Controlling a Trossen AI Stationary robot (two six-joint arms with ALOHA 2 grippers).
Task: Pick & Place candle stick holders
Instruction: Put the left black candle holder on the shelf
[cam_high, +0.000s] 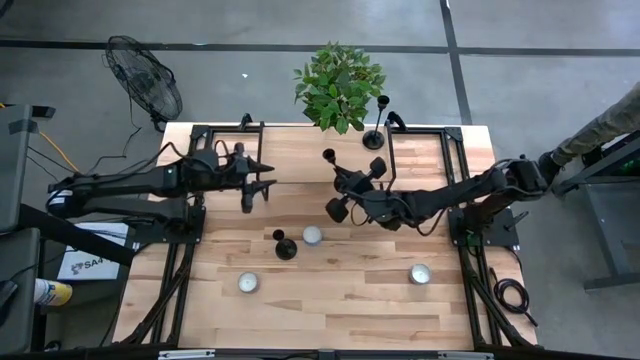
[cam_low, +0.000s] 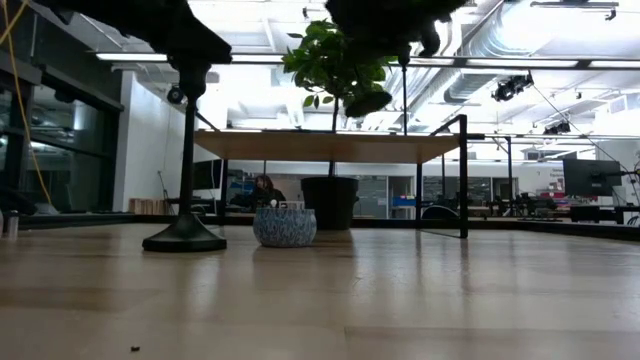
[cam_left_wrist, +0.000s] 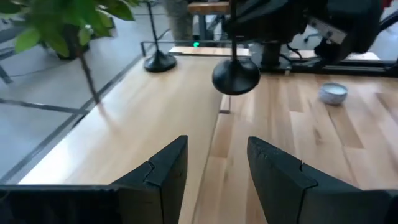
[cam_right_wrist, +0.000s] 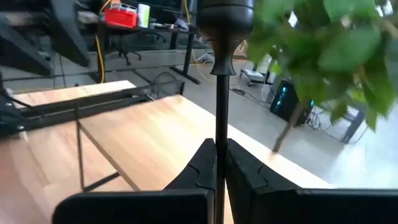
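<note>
Three black candlestick holders show. One (cam_high: 333, 185) is in my right gripper (cam_high: 350, 190), lifted above the table's middle; its base (cam_left_wrist: 236, 77) hangs clear of the wood in the left wrist view. A second (cam_high: 375, 138) stands on its base at the far edge by the plant. The third (cam_high: 285, 247) stands on its base nearer the front and also shows in the low view (cam_low: 185, 236). My left gripper (cam_high: 262, 177) is open and empty, left of the held holder, its fingers pointing toward it. My right gripper pinches the holder's thin stem (cam_right_wrist: 221, 140) between its two fingers, about midway between base and cup. The fingers come roughly level from the table's right and lie across the stem. The holder is lifted clear and roughly upright, cup top (cam_right_wrist: 224, 15) up.
Three short white candles sit on the table: one (cam_high: 312, 235) beside the near holder, one (cam_high: 248, 283) at front left, one (cam_high: 420, 273) at front right. A potted plant (cam_high: 340, 85) stands past the far edge. A person's sleeve (cam_high: 600, 128) shows at the right.
</note>
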